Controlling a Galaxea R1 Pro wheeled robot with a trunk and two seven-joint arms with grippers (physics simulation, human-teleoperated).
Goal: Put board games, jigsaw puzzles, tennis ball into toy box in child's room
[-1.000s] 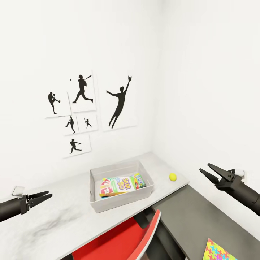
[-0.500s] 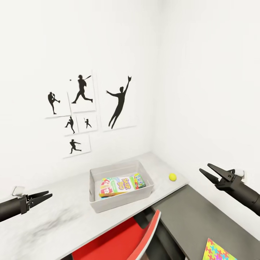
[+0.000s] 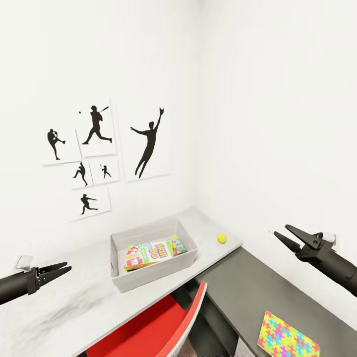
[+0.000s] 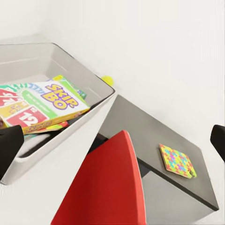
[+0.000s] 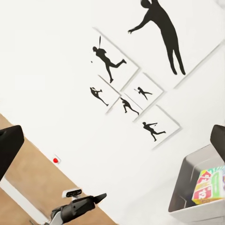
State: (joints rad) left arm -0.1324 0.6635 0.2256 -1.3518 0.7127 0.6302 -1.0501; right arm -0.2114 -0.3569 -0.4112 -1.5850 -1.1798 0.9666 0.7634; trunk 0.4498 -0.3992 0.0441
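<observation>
Change since a moment ago: the whole head view has slid, so toy box, ball and wall pictures sit further left and more of the jigsaw puzzle shows; that is the camera turning, not the things moving. Both arms keep their places in the view.
Left end effector (image 3: 63,269): empty, fingers spread wide, hanging above the white tabletop (image 3: 64,302), well apart from the toy box (image 3: 151,270).
Right end effector (image 3: 292,237): spread wide, empty, above the lower dark grey surface (image 3: 258,292).
Toy box: holds the SKIP BO board game (image 4: 44,103) with other colourful boxes under it.
Tennis ball (image 3: 221,238): loose on the tabletop, near its corner and just beside the box.
Jigsaw puzzle (image 3: 286,338): flat on the grey surface near its front edge.
Red chair (image 3: 163,322): tucked in front of the box.
Risk, ball: a glancing finger would likely roll it off the edge.
Risk, puzzle: thin and flush, so fingers may skid over it or push it off.
Risk, chair: its back could block a low reach.
</observation>
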